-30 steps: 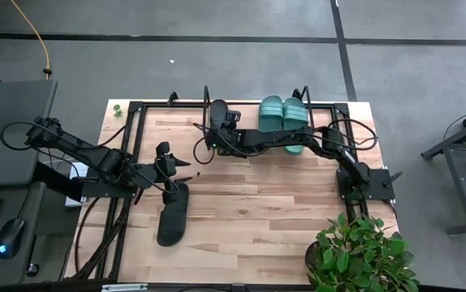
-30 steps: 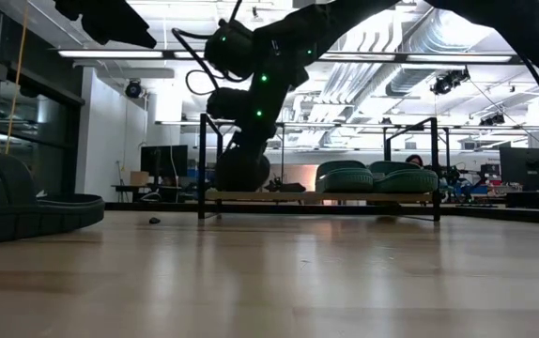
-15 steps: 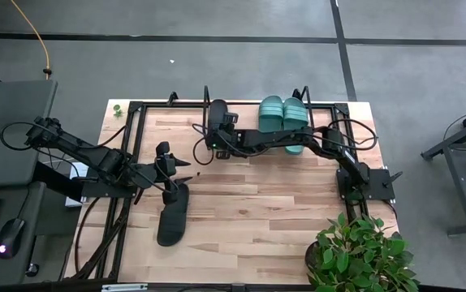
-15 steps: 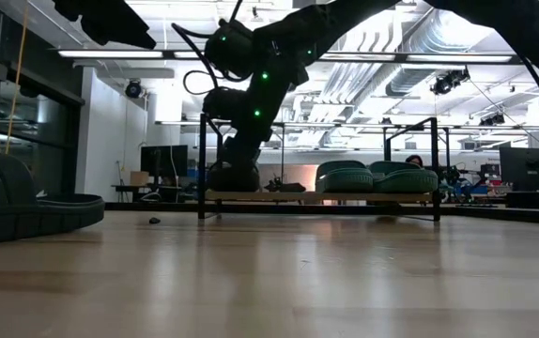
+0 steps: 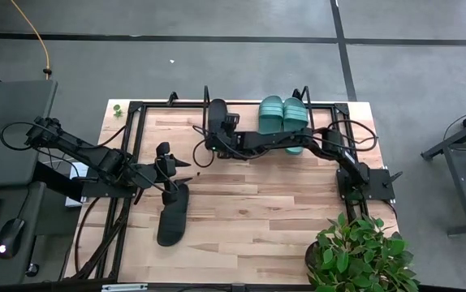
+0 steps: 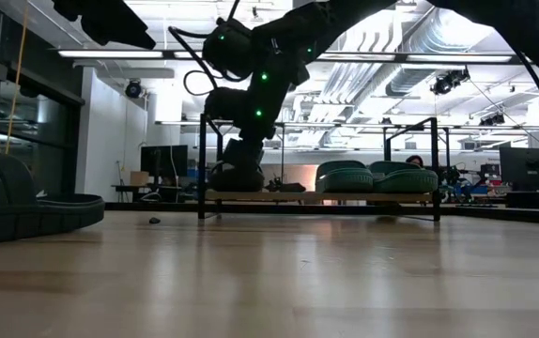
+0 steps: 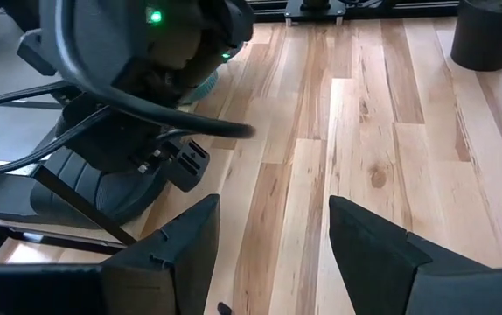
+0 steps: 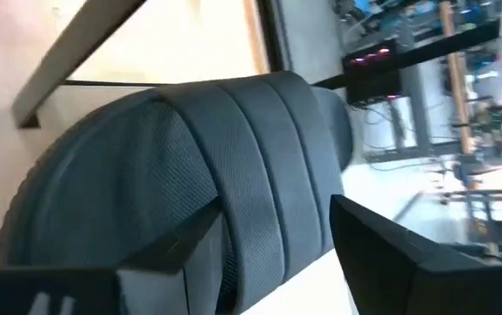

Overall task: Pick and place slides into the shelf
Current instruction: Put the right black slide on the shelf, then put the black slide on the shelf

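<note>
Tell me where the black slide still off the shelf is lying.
In the high view, the black slide lies on the tabletop's left half, just below the left gripper, well clear of the shelf.

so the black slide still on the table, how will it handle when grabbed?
The black slide lies flat on its sole, so it is unlikely to roll or tip. It looks like moulded foam, probably light and slightly bendy. The arched strap should offer the left gripper a hold.

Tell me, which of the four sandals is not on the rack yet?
The black slide sandal lying on the wooden tabletop near the left gripper. The other black sandal and both teal-green ones sit on the shelf.
</note>
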Tool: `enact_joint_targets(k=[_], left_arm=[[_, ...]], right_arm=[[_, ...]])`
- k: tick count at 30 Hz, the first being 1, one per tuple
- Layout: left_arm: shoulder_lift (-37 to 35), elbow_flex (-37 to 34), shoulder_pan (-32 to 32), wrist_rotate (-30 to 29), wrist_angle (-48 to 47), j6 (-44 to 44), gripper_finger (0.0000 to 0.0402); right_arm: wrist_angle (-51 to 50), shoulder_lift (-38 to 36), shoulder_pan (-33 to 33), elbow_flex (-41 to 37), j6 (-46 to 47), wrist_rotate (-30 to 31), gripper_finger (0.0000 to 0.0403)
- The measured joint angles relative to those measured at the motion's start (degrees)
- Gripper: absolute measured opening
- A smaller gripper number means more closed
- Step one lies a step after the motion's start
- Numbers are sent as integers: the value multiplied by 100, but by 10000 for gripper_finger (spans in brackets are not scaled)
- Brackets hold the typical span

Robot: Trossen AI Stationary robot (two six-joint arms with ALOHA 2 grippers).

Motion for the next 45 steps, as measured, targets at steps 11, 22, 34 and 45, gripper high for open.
enact_joint_targets(k=[11, 22, 34, 45], left_arm=[[0, 0, 0, 2, -144, 0, 198], [-2, 0, 0, 2, -173, 0, 198], [-2, 0, 0, 85, -550, -44, 198], [-2, 0, 0, 1269, -826, -55, 198]], right_arm=[[12, -6, 241, 0, 72, 3, 191], [-199, -380, 292, 0, 379, 2, 191], [-868, -863, 592, 7, 1214, -193, 191], [-1349, -861, 1157, 4, 2015, -2029, 191]])
